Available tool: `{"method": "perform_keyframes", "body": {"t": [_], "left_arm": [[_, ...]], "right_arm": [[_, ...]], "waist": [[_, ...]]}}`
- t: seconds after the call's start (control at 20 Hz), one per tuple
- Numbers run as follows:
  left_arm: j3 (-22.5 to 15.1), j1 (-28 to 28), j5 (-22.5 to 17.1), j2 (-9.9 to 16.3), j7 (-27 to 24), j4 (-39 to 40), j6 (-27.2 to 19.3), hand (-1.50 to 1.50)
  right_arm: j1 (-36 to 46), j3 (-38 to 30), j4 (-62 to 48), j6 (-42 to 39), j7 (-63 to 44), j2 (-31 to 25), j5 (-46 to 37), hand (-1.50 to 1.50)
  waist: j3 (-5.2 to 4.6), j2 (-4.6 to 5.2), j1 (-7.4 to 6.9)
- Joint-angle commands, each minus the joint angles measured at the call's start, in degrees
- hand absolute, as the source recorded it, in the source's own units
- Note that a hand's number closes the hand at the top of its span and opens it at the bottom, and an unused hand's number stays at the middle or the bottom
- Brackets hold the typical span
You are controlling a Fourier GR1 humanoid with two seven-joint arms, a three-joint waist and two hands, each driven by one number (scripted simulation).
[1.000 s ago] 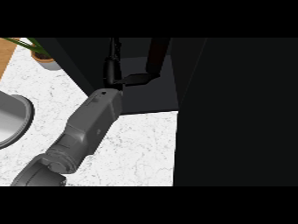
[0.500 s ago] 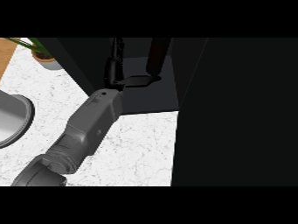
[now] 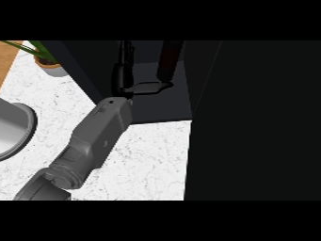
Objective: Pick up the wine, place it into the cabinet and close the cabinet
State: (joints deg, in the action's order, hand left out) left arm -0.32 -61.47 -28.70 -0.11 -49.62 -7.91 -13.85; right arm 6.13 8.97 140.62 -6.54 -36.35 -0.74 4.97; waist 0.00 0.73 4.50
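Observation:
The wine bottle (image 3: 170, 60), dark and slim, stands upright inside the dark cabinet (image 3: 156, 106), on its floor near the back. My left hand (image 3: 126, 75) reaches into the cabinet just left of the bottle. Its fingers point straight up into the dark and its thumb (image 3: 149, 88) sticks out rightward toward the bottle's base. The fingers are not curled round the bottle, so the hand is open. Whether the thumb touches the bottle I cannot tell. The grey left forearm (image 3: 97, 134) runs up from the lower left. My right hand does not show.
A wide black panel (image 3: 260, 122), apparently the cabinet door, fills the right side. A grey round vessel (image 3: 3, 129) sits at the left edge on the white marble counter (image 3: 145, 160). A potted plant (image 3: 48, 63) stands at the upper left.
The bottle has shifted slightly right and stands a little straighter. The left arm and hand have barely moved.

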Motion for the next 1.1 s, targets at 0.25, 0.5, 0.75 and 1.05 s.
{"method": "perform_keyframes", "body": {"t": [0.25, 0.5, 0.75, 1.05], "left_arm": [[-8.7, 8.5, -8.6, 0.1, 0.3, -6.9, -1.5, -1.50], [-21.1, 16.6, -14.4, 0.1, 3.5, -20.2, -6.6, -1.50], [-33.4, 25.4, -18.0, 0.1, 5.5, -35.7, -17.4, -1.50], [-39.0, 32.2, -12.9, 0.1, 7.6, -51.6, -27.6, -1.50]], "right_arm": [[0.3, -1.9, 2.0, 0.6, -1.2, -0.5, 3.2, -1.50], [-4.2, 4.3, -0.6, 1.7, 4.9, 0.7, -3.6, -1.50], [-1.8, 1.0, 5.7, 3.4, -3.1, 0.0, -1.4, -1.50], [-2.6, 1.6, 7.5, 3.2, -5.0, -0.4, -2.3, -1.50]], "waist": [[-0.02, -0.61, -0.50], [0.00, -0.98, -1.85], [-0.01, -1.12, -3.17], [0.00, -1.17, -4.65]]}}
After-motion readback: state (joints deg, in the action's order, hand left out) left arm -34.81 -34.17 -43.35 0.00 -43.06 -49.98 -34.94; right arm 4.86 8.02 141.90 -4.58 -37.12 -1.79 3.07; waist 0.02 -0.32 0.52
